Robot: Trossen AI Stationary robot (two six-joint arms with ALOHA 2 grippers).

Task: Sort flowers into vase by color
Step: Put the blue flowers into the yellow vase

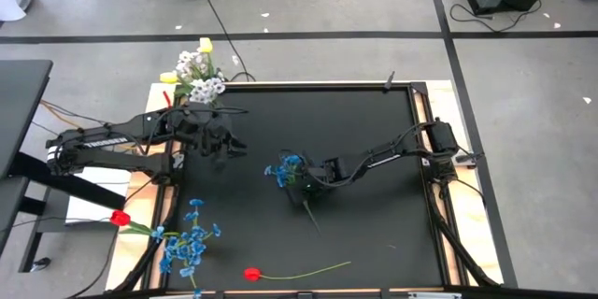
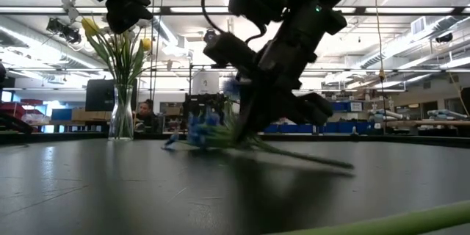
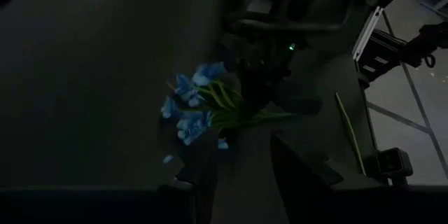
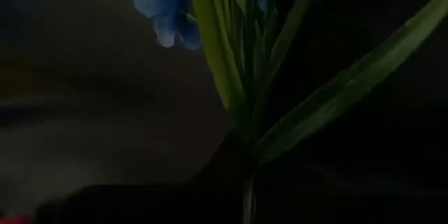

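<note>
A blue blossom stem lies near the middle of the dark table, and my right gripper is shut on it just behind the blossoms. My left gripper hovers open to its left, above the table, near a glass vase at the far-left corner that holds white blossoms and yellow tulips. In the left wrist view, the open fingers face the blue blossoms. A red tulip lies flat near the near edge. My right gripper pinches the blue flower's green stalk where the leaves spread, just below the blossom cluster. The fingers come from above, slanting in from the right, across the stalk. The stalk's free end rests on the table, and the blossoms hang low.
A bunch of blue blossoms and a red tulip stand at the near-left corner. The lying tulip's long green stalk runs along the near edge. The table's wooden rim borders the mat. People and desks show far behind.
</note>
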